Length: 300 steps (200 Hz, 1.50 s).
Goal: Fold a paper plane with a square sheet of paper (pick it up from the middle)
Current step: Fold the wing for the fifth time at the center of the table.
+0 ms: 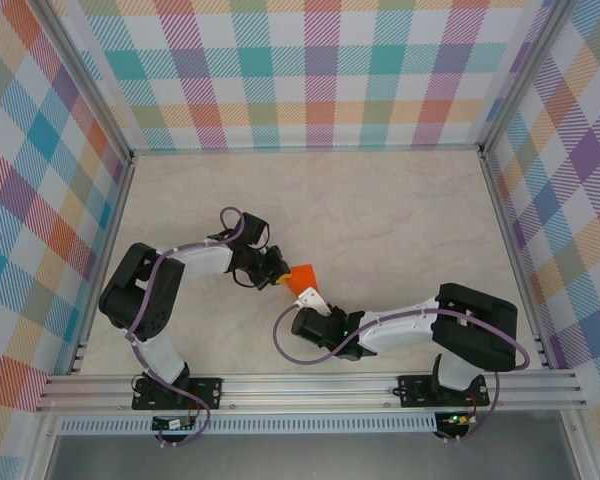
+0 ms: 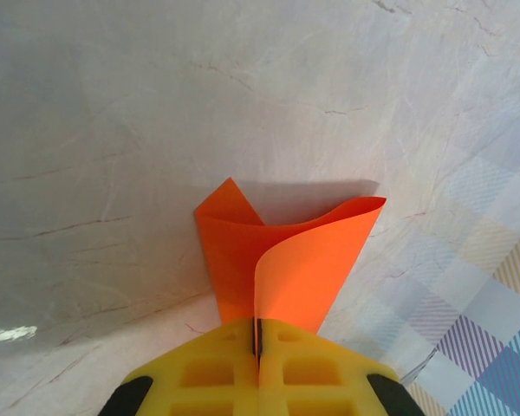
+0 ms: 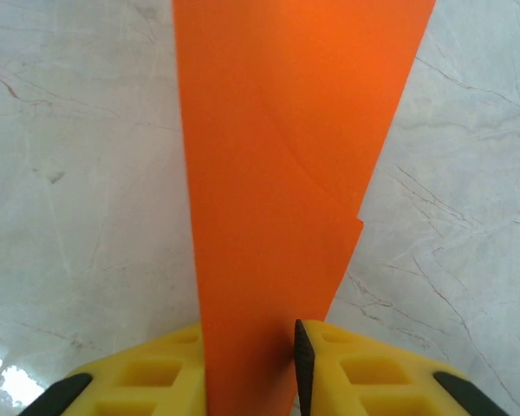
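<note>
Left gripper (image 2: 258, 336) pinched tight on the paper plane (image 2: 286, 260) — right gripper (image 3: 250, 342) fingers sat slightly apart with it between; grip unclear

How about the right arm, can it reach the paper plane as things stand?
Probably yes: the paper plane lies between the parted jaws of the right end effector, with nothing blocking it. The left end effector pinches its other end.

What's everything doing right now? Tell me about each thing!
paper plane: partly folded, one flap curled open, not flat.
left end effector: shut, pinching the paper plane's edge.
right end effector: paper plane runs between its fingers; can't tell whether it is gripping.
</note>
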Each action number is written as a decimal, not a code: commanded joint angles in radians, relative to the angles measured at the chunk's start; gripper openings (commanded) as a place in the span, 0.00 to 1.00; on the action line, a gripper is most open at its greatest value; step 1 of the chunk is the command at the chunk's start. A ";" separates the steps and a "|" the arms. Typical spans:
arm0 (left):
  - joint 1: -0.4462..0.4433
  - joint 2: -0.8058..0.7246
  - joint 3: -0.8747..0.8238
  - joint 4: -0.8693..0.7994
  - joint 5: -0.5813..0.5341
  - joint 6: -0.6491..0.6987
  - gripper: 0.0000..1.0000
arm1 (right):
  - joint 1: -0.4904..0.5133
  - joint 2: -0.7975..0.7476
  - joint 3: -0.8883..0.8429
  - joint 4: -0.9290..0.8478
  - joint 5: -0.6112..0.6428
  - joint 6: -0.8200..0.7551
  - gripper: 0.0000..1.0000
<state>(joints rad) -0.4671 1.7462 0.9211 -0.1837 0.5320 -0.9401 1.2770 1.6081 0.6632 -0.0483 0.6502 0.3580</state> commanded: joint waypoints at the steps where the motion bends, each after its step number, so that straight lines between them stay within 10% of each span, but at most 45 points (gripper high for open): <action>1: 0.018 0.004 0.025 -0.025 0.034 0.024 0.00 | -0.005 0.015 0.035 -0.005 -0.004 -0.023 0.24; 61: 0.019 -0.017 0.027 -0.057 0.012 0.045 0.00 | -0.005 0.023 0.048 0.002 -0.004 -0.004 0.15; 154: 0.024 -0.191 0.016 -0.217 -0.190 0.081 0.68 | -0.126 -0.080 -0.049 0.154 -0.303 0.087 0.02; 300: 0.024 -0.293 -0.063 -0.237 -0.215 0.068 0.72 | -0.277 -0.071 -0.168 0.361 -0.601 0.232 0.08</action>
<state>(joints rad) -0.4656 1.4818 0.8722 -0.4141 0.3019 -0.8703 1.0130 1.5204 0.5175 0.2707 0.1062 0.5426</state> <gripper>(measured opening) 0.720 0.073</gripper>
